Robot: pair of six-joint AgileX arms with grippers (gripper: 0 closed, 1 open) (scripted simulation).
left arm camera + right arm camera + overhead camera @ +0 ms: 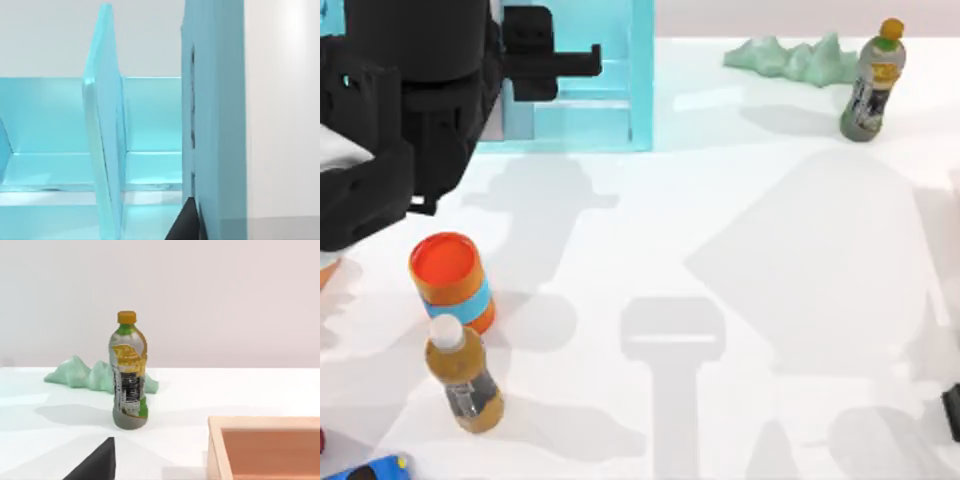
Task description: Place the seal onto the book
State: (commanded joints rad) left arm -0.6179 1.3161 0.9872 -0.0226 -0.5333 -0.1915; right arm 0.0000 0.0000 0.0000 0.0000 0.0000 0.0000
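The seal is out of view, but the book is in the turquoise shelf. My left gripper [582, 60] reaches from the bulky black arm at the top left toward the turquoise shelf unit [610, 90]. In the left wrist view the shelf's dividers [105, 150] stand very close. A black piece of my right arm [953, 412] sits at the table's right edge, low in the top view.
An orange canister with a blue band [450, 280] and a white-capped brown bottle [466, 380] stand at the left. A yellow-capped bottle [870, 85] [129, 375] and a green mound [790, 58] are at the back right. A wooden box [265, 450] lies near the right arm. A blue object [365, 468] pokes in at the bottom left.
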